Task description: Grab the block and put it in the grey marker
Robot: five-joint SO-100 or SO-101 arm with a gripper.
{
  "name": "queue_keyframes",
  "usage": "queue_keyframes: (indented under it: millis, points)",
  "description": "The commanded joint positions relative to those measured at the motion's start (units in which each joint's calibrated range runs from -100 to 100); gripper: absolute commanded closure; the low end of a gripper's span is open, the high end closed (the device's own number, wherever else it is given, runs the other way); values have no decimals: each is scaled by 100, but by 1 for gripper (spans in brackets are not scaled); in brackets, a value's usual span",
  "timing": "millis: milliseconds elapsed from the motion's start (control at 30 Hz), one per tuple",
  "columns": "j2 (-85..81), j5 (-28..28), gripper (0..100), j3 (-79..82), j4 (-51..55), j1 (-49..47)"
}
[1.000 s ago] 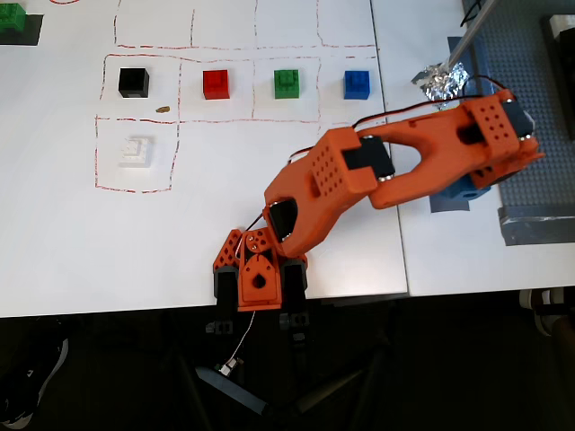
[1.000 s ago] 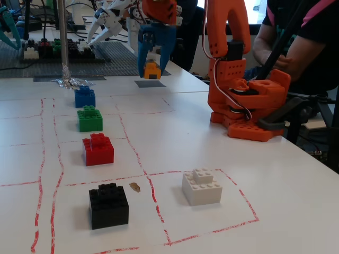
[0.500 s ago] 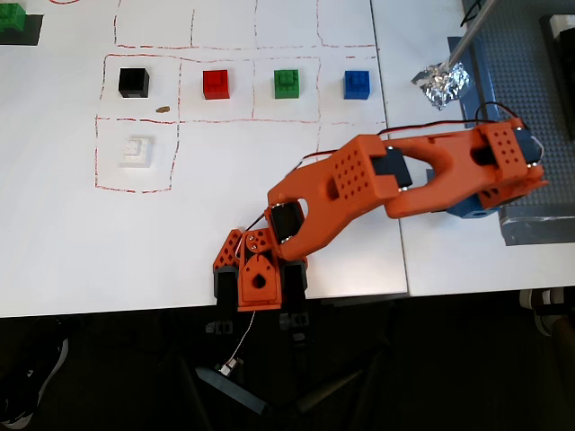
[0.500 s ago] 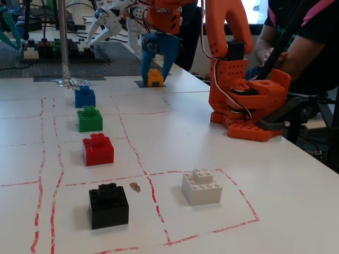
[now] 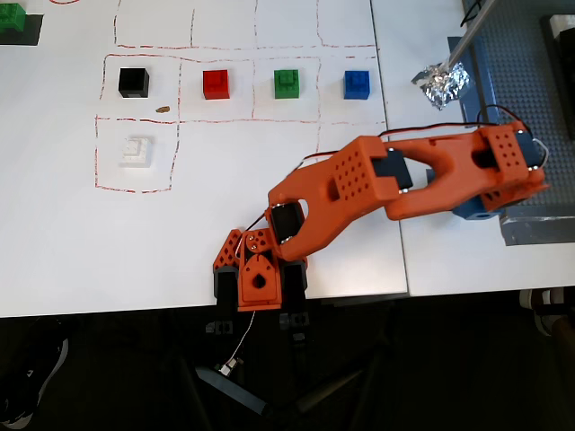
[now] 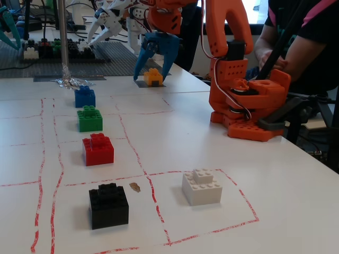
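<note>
At the far end of the table (image 6: pixel 222 159), in the fixed view, the block (image 6: pixel 153 77) sat on the grey marker (image 6: pixel 142 83). The blue fingers of the tool (image 6: pixel 151 62) stood spread on both sides of it and seemed not to press it any more.

From here the main risk, in my judgement, was in the way out. The fingers hung low and very close to the block, so if the arm lifted at an angle or swung sideways, one finger could catch a stud and push the block off the marker. The block also looked near the right edge of the marker, so even a small push might move it partly outside.

Several things were hard to see. In the overhead view the orange arm (image 5: pixel 404 180) covered the block and the marker fully, so I could not check the placement from above. Only a blue part of the tool showed under the arm there. In the fixed view the block hid much of the marker, and I could not tell whether the fingers touched it.
</note>
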Motion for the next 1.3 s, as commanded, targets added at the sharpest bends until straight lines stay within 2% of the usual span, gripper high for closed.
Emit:
queue_keyframes:
  millis: [0, 400, 467, 567, 667, 900, 1067, 1267]
  points:
    - [-717, -54, 63, -286, 53, 46]
    - [-2182, -337, 54, -277, 1800, -439]
    - [-2578, -420, 58, 59, 1792, -634]
    - [-3207, -537, 73, 684, 1743, -995]
    - [-3811, -659, 80, 1292, 1735, -1401]
    - [-5077, -1084, 89, 2570, 1735, -2627]
    - [-5896, -1621, 100, 3286, 1677, -3862]
    - [-6430, -2515, 100, 3794, 1604, -5424]
